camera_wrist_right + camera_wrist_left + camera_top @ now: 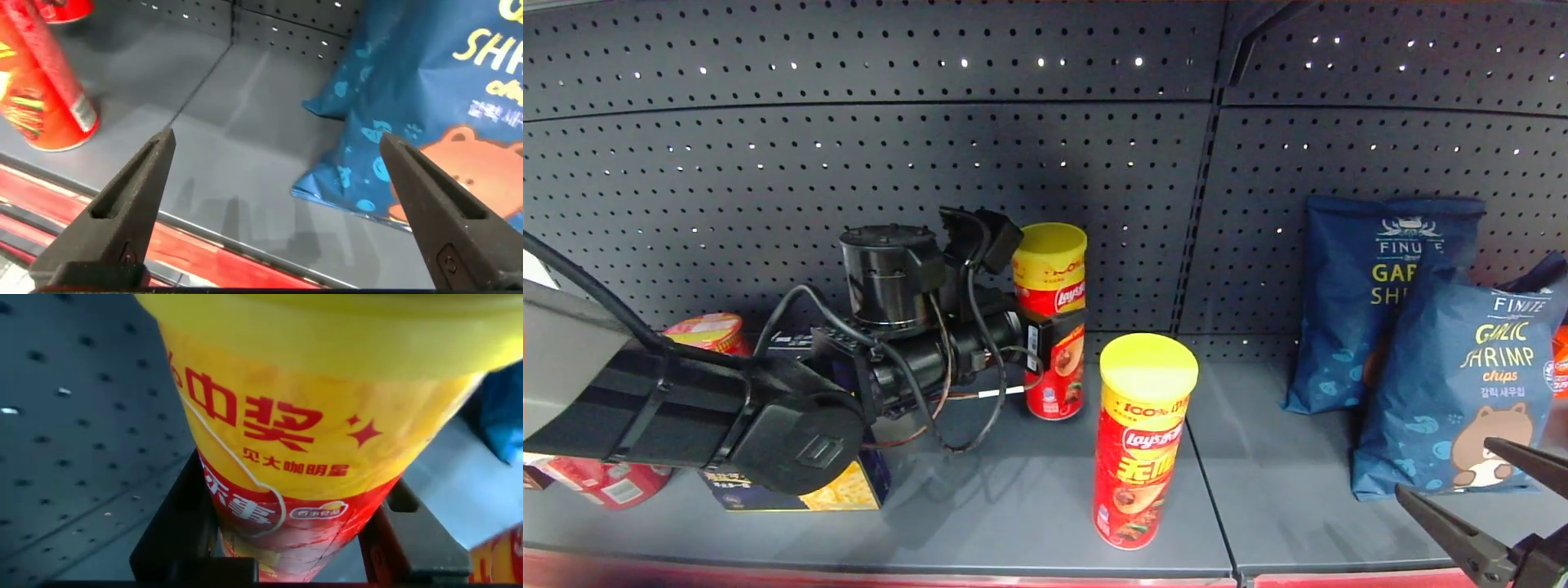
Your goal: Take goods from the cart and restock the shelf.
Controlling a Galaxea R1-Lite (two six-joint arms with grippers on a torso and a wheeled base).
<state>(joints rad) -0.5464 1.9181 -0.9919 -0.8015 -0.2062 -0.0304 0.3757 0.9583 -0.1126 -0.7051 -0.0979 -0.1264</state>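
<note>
Red yellow-lidded chip can [1050, 273] upright at shelf [1013, 498] rear, still being carried; second can [1141, 441] upright nearer front.

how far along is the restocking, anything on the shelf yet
Done: one chip can stands upright near the front of the shelf. In hand: the left pincer is shut on a second can farther back, upright, still being carried to its place. Left: set that can down and let it go. The right pincer is open and empty beside the blue chip bags.
</note>
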